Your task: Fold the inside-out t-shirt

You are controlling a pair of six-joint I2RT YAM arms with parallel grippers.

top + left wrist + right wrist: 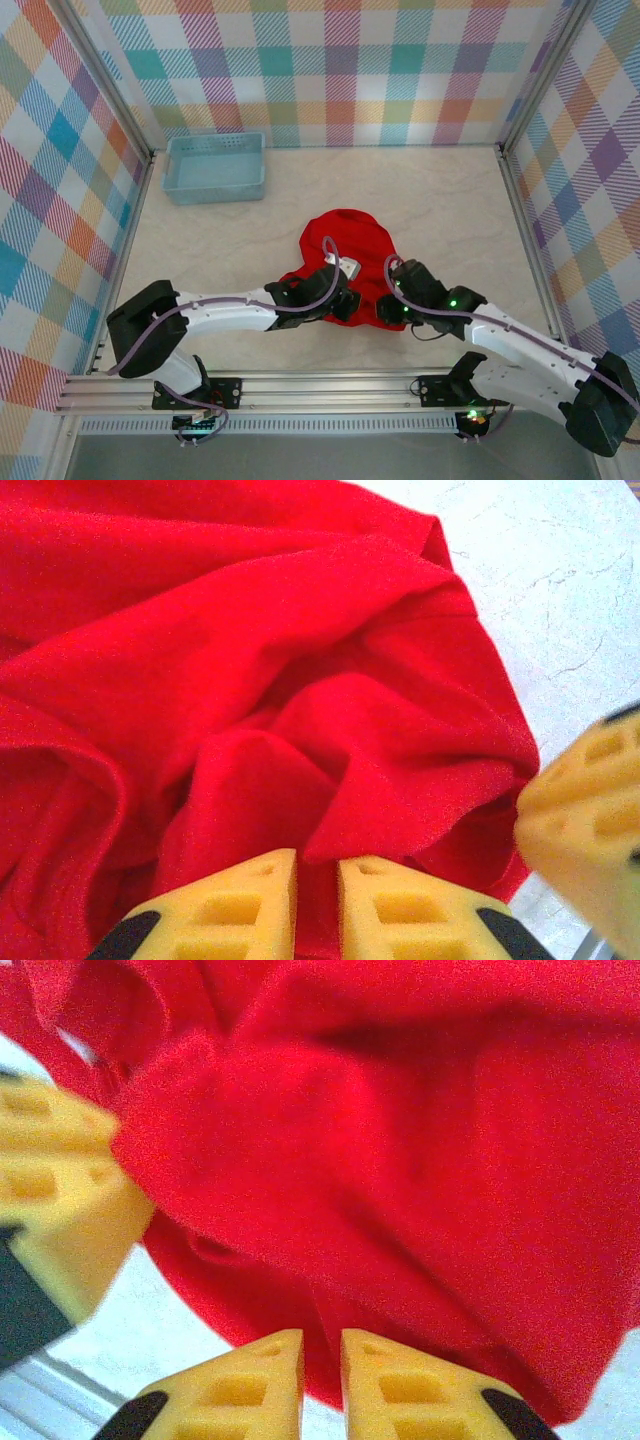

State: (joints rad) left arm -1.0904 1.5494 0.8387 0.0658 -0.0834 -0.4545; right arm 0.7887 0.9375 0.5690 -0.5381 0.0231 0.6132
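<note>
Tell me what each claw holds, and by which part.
Neither the left claw nor right claw holds anything; both are part open over the crumpled bright red cloth t-shirt at its near edge, close together.

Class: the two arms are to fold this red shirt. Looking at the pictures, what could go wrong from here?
1. The shirt lies bunched, so a pinch may take several layers and the fold may come out crooked.
2. The left gripper and right gripper work close together at the shirt's near edge; they might collide.
</note>
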